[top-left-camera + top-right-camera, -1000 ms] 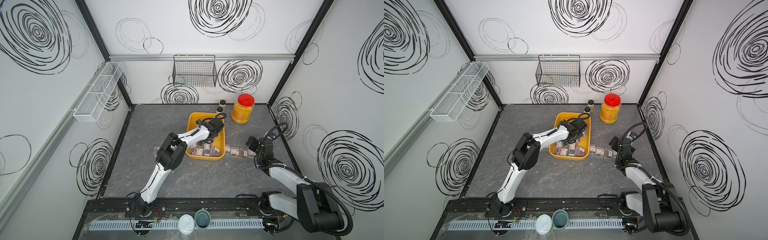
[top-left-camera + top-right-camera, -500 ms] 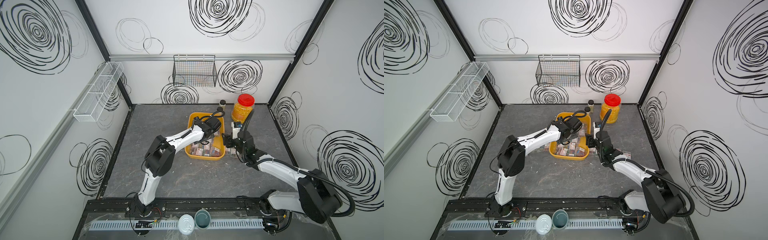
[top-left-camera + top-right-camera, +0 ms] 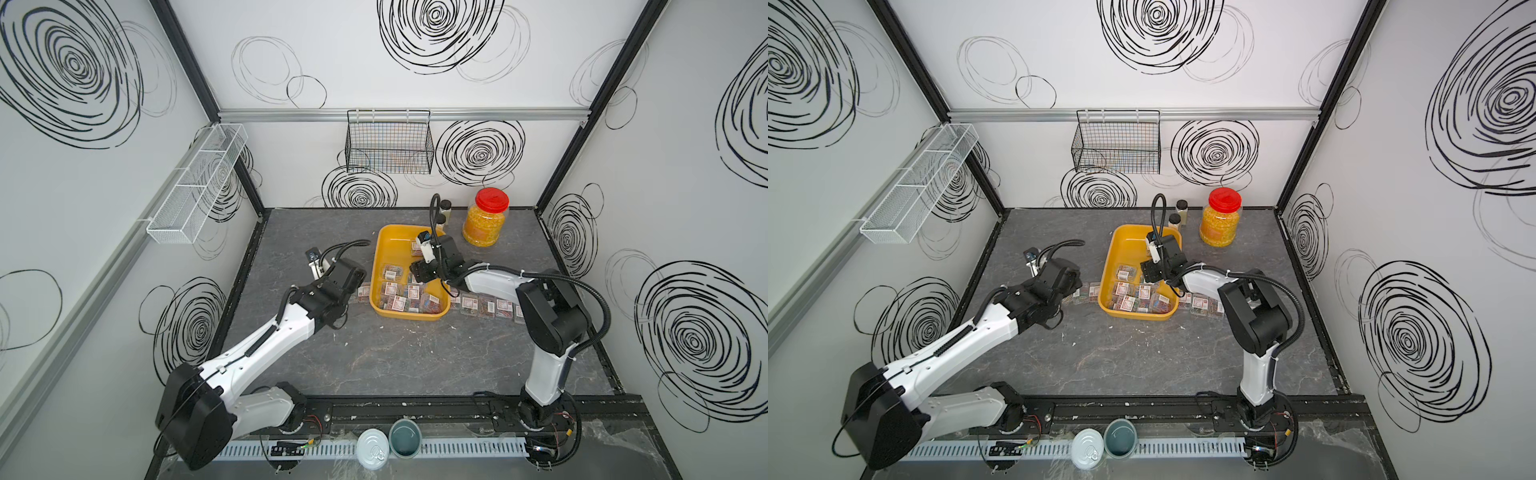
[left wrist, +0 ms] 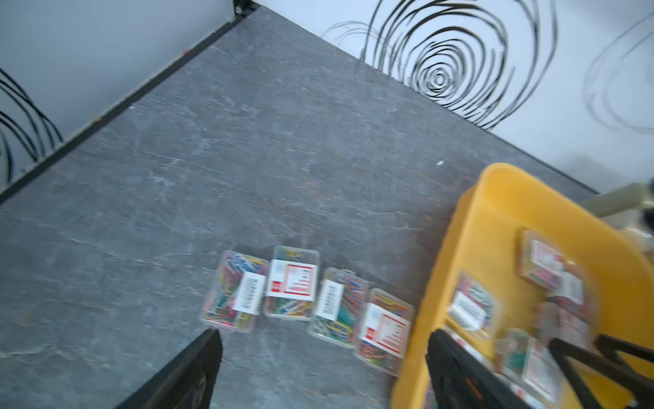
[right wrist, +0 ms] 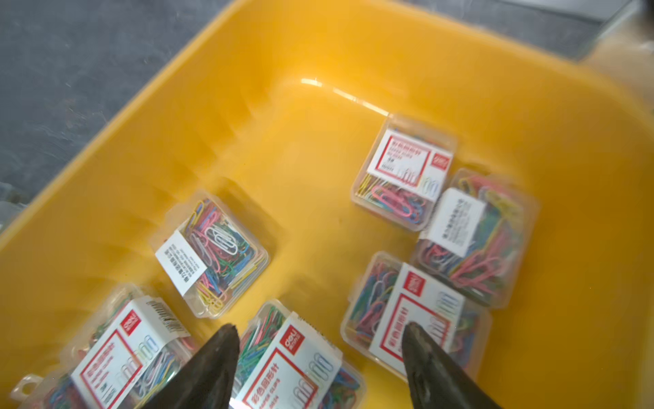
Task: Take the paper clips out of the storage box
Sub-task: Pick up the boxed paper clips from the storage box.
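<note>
The yellow storage box [image 3: 380,266] sits toward the far middle of the grey table [image 3: 395,361]. Plenty of paper clips [image 5: 212,253] in their little clear cases lie in it, crowded mostly at its near end. More cases are already out on the table. One row [image 4: 290,283] of four lies just left of the box, and another row [image 3: 484,305] lies just right of it, partly under the right arm.

The right gripper [image 5: 320,329] hangs inside the box with its fingers spread wide above the cases. One fingertip [image 5: 412,331] is over a label, and nothing is pinched between them. The left gripper [image 4: 322,340] hovers low over the table by the left row, jaws wide apart and empty, with one finger over the box's edge.

A red-lidded jar [image 3: 486,224] and two small bottles [image 3: 444,205] stand just beyond the box's far right corner.
</note>
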Action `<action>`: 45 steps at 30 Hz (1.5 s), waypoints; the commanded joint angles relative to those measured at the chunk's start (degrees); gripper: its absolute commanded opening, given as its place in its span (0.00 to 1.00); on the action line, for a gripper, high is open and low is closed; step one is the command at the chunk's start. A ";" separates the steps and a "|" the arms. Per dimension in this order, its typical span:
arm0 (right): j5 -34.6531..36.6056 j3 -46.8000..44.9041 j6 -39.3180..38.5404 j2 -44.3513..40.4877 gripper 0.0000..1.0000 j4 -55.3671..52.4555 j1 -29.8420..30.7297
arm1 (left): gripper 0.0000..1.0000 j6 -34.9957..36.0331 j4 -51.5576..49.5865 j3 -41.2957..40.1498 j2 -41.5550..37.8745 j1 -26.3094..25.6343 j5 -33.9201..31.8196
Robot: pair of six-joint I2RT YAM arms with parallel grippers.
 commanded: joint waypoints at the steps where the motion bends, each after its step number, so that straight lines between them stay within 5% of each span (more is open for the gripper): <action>1: 2.08 3.03 -1.85 2.75 0.77 -7.48 1.21 | 0.95 11.21 6.65 -5.86 -4.12 4.99 1.08; 9: 1.67 3.32 -0.99 4.00 0.81 -9.77 1.90 | 0.96 15.84 10.00 -15.05 -9.92 7.40 -1.73; 19: 7.33 3.61 -0.45 3.60 0.85 -14.01 6.20 | 0.95 15.38 12.53 -17.12 -9.38 8.21 -0.09; 30: 13.82 7.36 1.44 5.69 0.70 -21.48 7.63 | 0.96 14.68 12.88 -18.76 -12.68 8.18 -0.18; 45: 7.56 9.97 0.60 10.78 0.83 -22.48 5.41 | 0.96 14.51 13.11 -19.43 -14.30 8.43 -0.08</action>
